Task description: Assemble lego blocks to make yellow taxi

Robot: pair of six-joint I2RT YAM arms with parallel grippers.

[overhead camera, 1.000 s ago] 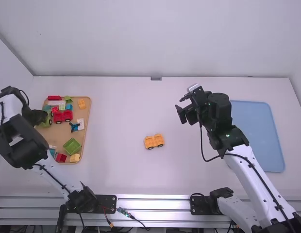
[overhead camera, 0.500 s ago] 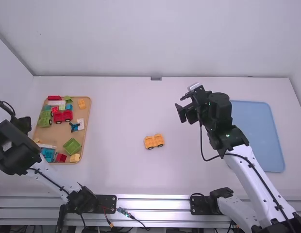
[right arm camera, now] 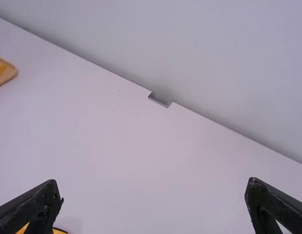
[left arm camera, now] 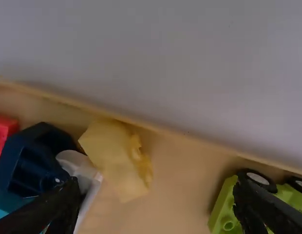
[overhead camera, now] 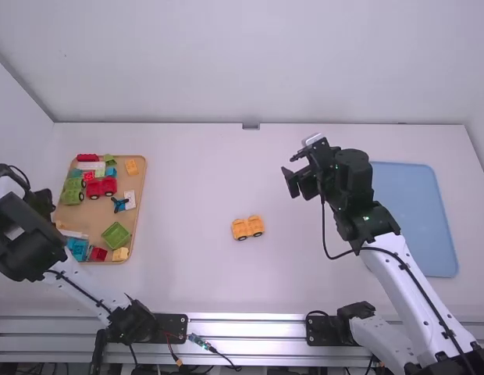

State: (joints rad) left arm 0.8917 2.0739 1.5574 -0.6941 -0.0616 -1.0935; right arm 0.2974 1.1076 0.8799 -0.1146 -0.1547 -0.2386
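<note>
Bottom edge of high view, nearest me: metal rail (overhead camera: 246, 326), both arm bases on it, loose cables (overhead camera: 215, 353) in front of left base.

Next up, mid-frame: yellow wheeled base (overhead camera: 248, 227), the taxi part, on the white bench (overhead camera: 187, 180). Wheels down, well apart from both hands. Right wrist view catches a bit of it at the bottom left, partly behind a finger.

Left hand (overhead camera: 43, 205): far left of frame, at the tray's left side. Left wrist view has its fingers apart, nothing clamped. Pale yellow block (left arm camera: 114, 158) lies beyond them, near the tray rim, next to a white piece (left arm camera: 84, 170) and dark blue piece (left arm camera: 34, 158).

Right hand (overhead camera: 293, 173): right of centre, up-frame from the yellow base. Fingers wide apart, nothing between them.

Tan tray (overhead camera: 101, 219), left of frame. Lower part: red block (overhead camera: 97, 254), cream block (overhead camera: 120, 254), green box (overhead camera: 115, 234) just above those. Middle: blue piece (overhead camera: 119, 205) by a white tile (overhead camera: 129, 200); then red vehicle (overhead camera: 101, 186) with green wheeled base (overhead camera: 72, 191) to its left. Upper part: orange-yellow block (overhead camera: 132, 166) at right, long red block (overhead camera: 87, 157) at top left.

Blue mat (overhead camera: 421, 219), right side of frame, partly behind the right arm.

Farthest: white wall (overhead camera: 250, 62) past the bench's back edge, small notch (overhead camera: 250, 126) at top centre of that edge.
</note>
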